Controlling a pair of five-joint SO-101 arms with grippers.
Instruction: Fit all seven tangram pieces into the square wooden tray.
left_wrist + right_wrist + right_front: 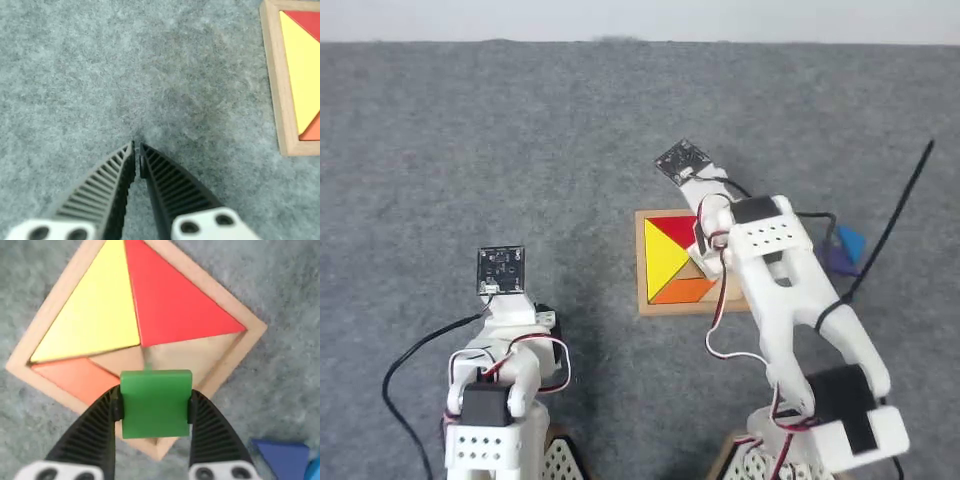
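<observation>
The right tool (155,402) is pinching a green square piece (156,410). One black finger (107,415) is on each side of it. The green piece is over the wooden tray (252,335), above the bare wood (200,357) and one corner of the tray. I cannot tell if it is touching the wood.

Three pieces lie flat in the tray. The yellow triangle (95,325) and the red triangle (175,305) are big and touch each other along one side. The orange piece (75,380) lies next to the yellow one, along the tray's edge.

The tray sits on the grey fuzzy counter (100,75). In the high view, a blue piece (850,242) and a purple piece (838,262) lie on the counter on the other side of the right arm from the tray. They are just beside each other.

The left tool (137,150) is pressed together and holds nothing. It points down at the bare counter, well apart from the tray.
</observation>
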